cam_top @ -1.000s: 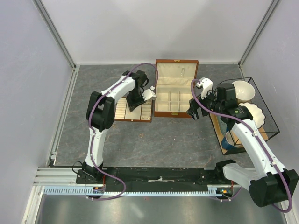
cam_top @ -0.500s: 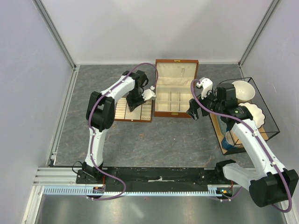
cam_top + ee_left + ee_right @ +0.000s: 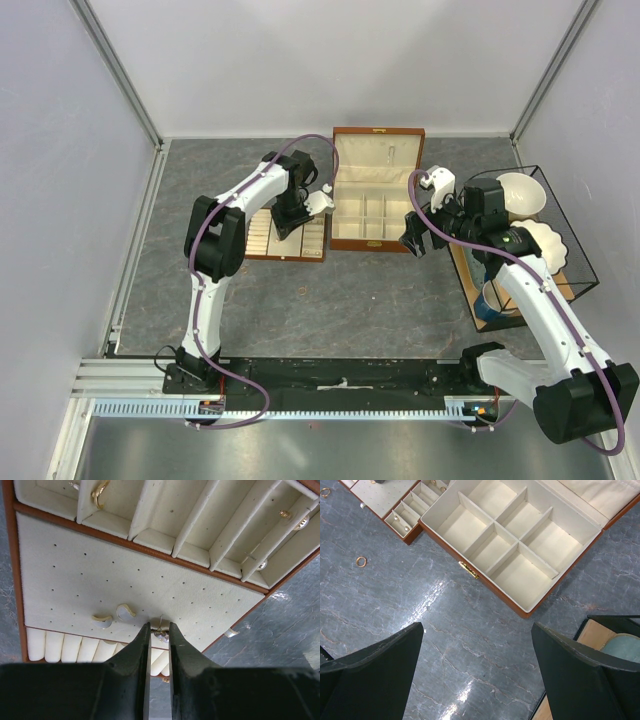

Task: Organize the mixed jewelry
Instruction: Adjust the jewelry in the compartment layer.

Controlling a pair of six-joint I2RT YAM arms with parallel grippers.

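Here the left gripper (image 3: pixel 160 628) has its dark fingers pinched on a tiny silvery bead earring (image 3: pixel 161 635) over the perforated pad of the flat cream slotted tray (image 3: pixel 60 565), beside two pale curved pieces (image 3: pixel 125 612). The right gripper (image 3: pixel 476 626) hangs spread wide above the grey marbled table (image 3: pixel 470 650), near the brown wooden cream-lined box (image 3: pixel 465 527) and a small gold ring (image 3: pixel 361 561).

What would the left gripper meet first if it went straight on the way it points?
Just beyond the small metallic piece seemingly pinched between its jaws, it would meet the perforated cream panel of the slotted tray. How close the panel is remains unclear.
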